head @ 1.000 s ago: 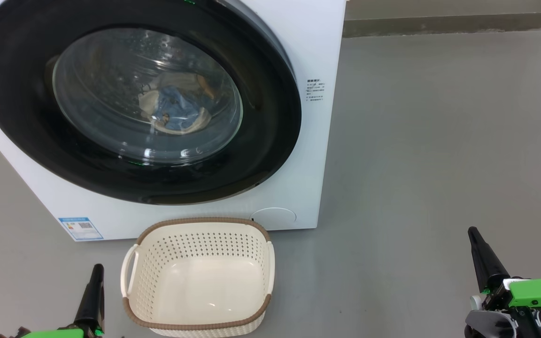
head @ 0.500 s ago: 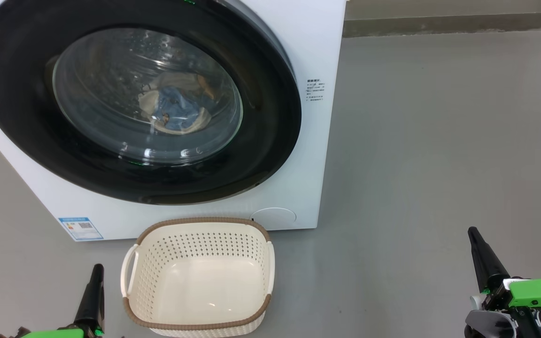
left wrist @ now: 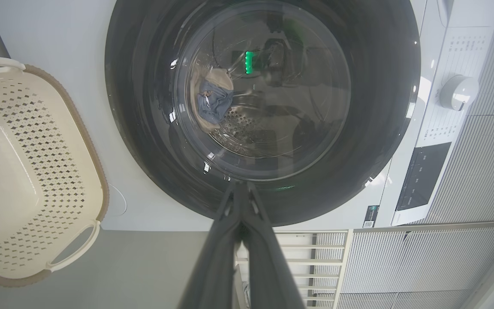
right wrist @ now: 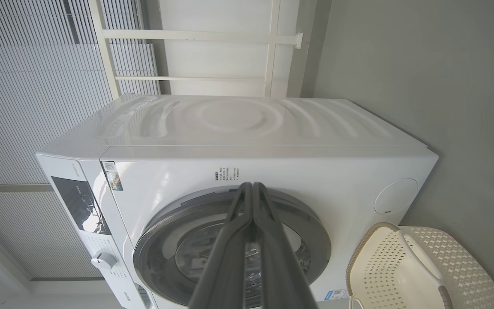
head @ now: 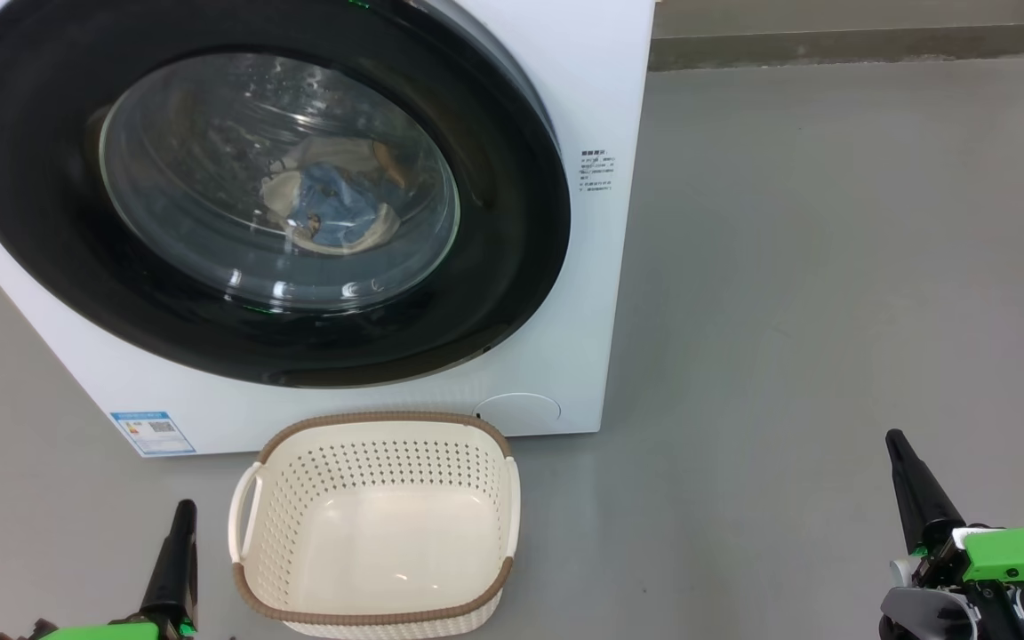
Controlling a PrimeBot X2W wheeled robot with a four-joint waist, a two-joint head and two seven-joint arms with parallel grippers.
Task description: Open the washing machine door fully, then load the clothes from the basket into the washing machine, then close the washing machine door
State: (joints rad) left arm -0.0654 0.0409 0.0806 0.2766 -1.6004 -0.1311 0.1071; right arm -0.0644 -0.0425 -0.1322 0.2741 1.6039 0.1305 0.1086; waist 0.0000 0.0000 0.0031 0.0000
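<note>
Head view: basket beside left gripper

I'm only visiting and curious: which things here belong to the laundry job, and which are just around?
Job: washing machine; its closed door; clothes inside the drum; empty basket; left tool and right tool, both shut.

Just around: control knob; blue label; window blinds.

The white machine has its glossy black door shut flat against the front. Through the domed glass, the clothes lie bunched inside, light blue and cream. The cream basket stands upright on the floor just before the machine, below the door, bare inside.
</note>
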